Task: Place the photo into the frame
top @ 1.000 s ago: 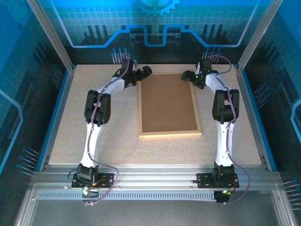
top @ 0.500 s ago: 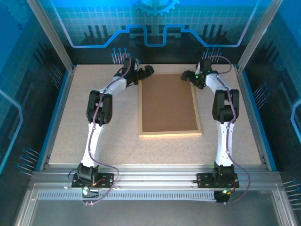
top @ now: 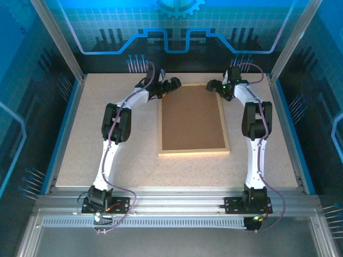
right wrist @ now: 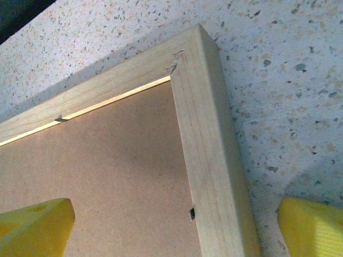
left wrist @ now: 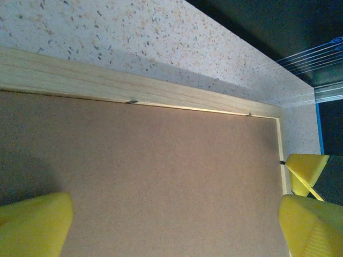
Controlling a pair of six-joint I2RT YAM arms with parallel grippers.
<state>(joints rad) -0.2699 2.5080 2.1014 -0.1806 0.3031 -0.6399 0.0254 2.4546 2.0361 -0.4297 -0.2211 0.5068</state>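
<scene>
We've slid the left tool over the frame corner, backing board below it. Right tool unmoved. Both released, empty. We reckon tabs next.

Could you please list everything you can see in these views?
table: one, speckled beige, under everything
frame: one, light wood, flat at mid-table
backing board: one, brown, inside the frame
left arm: one, white and black, left of the frame
right arm: one, white and black, right of the frame
left pincer: one, yellow-tipped, open, at the frame's far left corner
right pincer: one, yellow-tipped, open, at the frame's far right corner
</scene>
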